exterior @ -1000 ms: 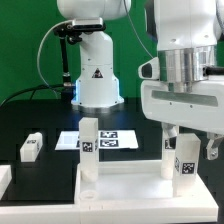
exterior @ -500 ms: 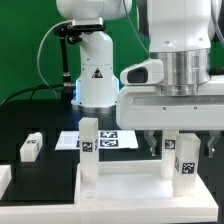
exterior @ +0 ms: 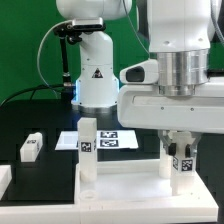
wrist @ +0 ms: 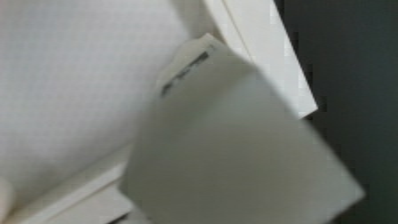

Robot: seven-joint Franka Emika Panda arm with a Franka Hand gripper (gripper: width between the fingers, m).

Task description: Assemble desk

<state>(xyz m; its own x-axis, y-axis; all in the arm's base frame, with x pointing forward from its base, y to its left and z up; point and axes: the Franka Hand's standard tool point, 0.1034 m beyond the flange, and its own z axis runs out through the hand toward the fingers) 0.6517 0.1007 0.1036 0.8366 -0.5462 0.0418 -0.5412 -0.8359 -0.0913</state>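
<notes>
— The desk top [exterior: 125,190] lies flat on the black table [exterior: 30,120], with two legs standing near its far edge. The gripper [exterior: 178,147] has its fingers pinched on the top of the leg [exterior: 181,160] by the near corner at the exterior view's right.

— If that leg isn't seated straight, a twist could tip it, or drag the top along.

— The loose leg [exterior: 31,147] off the desk's edge looks safe. The close-up's just a blur.
</notes>
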